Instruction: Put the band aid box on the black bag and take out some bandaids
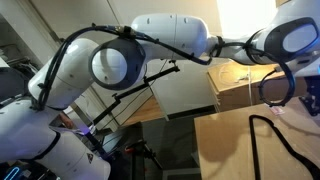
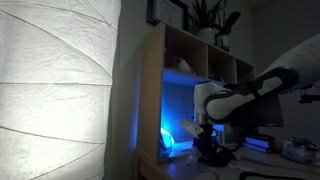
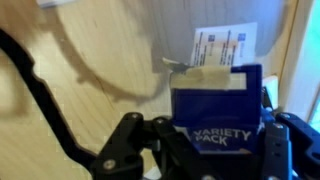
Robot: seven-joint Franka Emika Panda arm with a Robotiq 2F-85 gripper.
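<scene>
In the wrist view the band aid box [image 3: 215,100] is blue with white "VARIETY PACK" lettering. Its top flap stands open and shows a pale face with print [image 3: 223,45]. My gripper [image 3: 212,142] is shut, its black fingers together at the box, over a light wooden surface [image 3: 90,50]. In an exterior view the gripper [image 1: 300,92] is at the far right edge and the box does not show. In an exterior view the gripper [image 2: 205,135] hangs low in front of a shelf. I cannot make out the black bag for certain.
A black strap or cable [image 3: 40,85] curves over the wood at the left; one also lies on the table [image 1: 262,140]. A large lit paper lamp [image 2: 60,90] fills the left. A wooden shelf [image 2: 180,60] glows blue inside, with a plant [image 2: 212,20] on top.
</scene>
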